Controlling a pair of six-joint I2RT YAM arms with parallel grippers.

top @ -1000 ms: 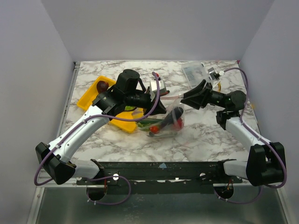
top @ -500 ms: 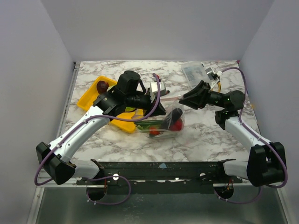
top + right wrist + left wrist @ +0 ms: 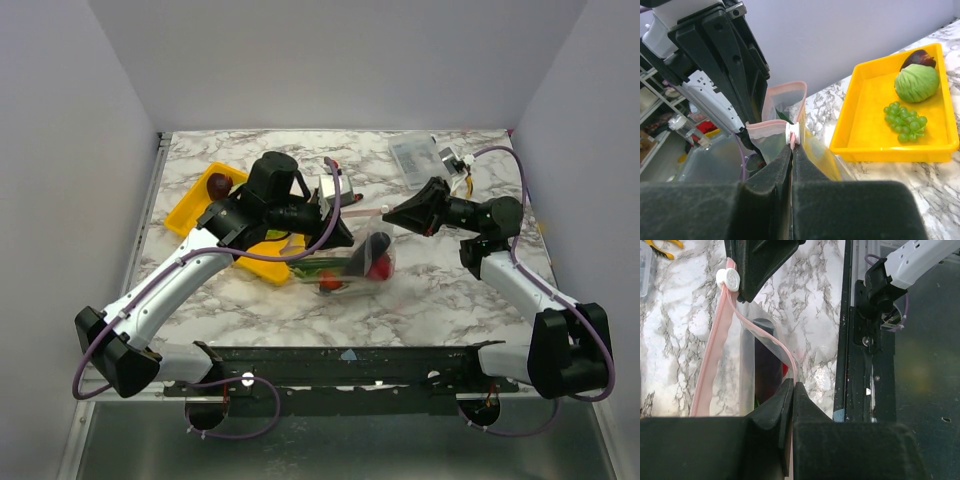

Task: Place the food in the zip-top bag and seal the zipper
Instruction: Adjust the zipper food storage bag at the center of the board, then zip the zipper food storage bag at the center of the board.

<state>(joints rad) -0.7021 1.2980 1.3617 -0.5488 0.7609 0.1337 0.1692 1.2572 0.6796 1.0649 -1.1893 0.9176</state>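
White marble-patterned bench [image 3: 420,290] veined in grey, enclosed by plain pale walls; black rail along the near edge. No brand, label or legible writing is visible in any view. Bag [image 3: 352,262], clear, lies near mid-bench with its mouth raised between the two arms; inside show a tomato [image 3: 379,267], a dark eggplant [image 3: 356,264] and green stalks [image 3: 316,268]. Left gripper [image 3: 792,390], fingers pressed together, pinches one side of the pink zipper [image 3: 710,352]. Right gripper [image 3: 791,150], fingers likewise closed, grips the zipper at its white slider [image 3: 793,131]. Yellow tray [image 3: 190,210] toward the far left corner holds a cabbage [image 3: 916,82], grapes [image 3: 904,123] and a dark purple item [image 3: 918,58]. Clear box [image 3: 412,154] near the far right corner
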